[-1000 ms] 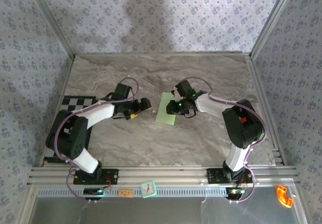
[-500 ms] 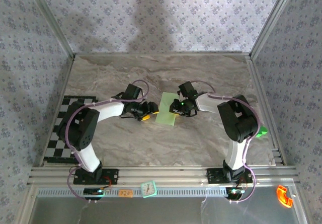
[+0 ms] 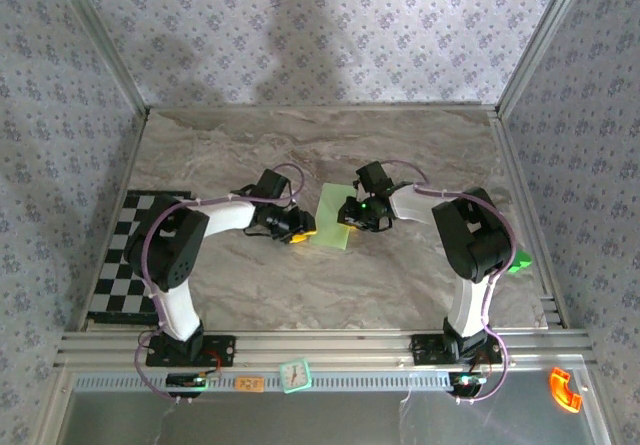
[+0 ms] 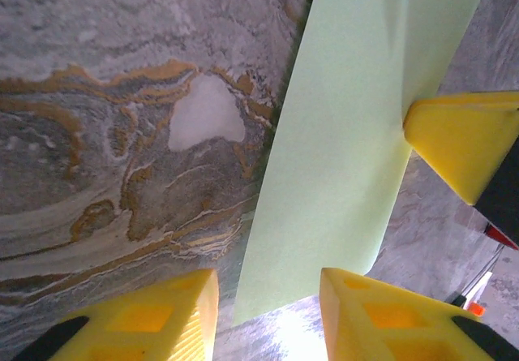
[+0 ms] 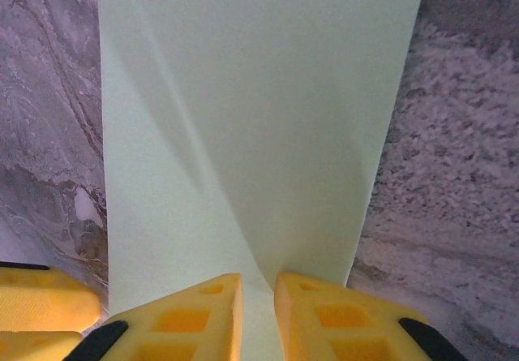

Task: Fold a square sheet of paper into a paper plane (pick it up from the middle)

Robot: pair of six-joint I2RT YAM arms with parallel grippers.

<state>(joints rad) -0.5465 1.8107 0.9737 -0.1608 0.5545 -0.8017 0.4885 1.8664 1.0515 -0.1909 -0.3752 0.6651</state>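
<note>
- Top external: square sheet of paper (image 3: 330, 220) lies mid marble table (image 3: 400, 145). The left gripper (image 3: 303, 233) is at the sheet's left edge and the right gripper (image 3: 352, 221) at its right edge. A green block (image 3: 518, 262) sits well right of the sheet, and a checkerboard mat (image 3: 125, 255) well left of it.
- Left wrist: left gripper (image 4: 268, 296) jaws are part-spread with the sheet's (image 4: 349, 134) near edge in the gap. Can't tell if either pad touches it. A yellow finger (image 4: 462, 138) of the right gripper meets the sheet's opposite edge.
- Right wrist: right gripper (image 5: 258, 288) is nearly closed, its fingertips on the sheet with a gap between them. Shadows stretch out from the fingertips.
</note>
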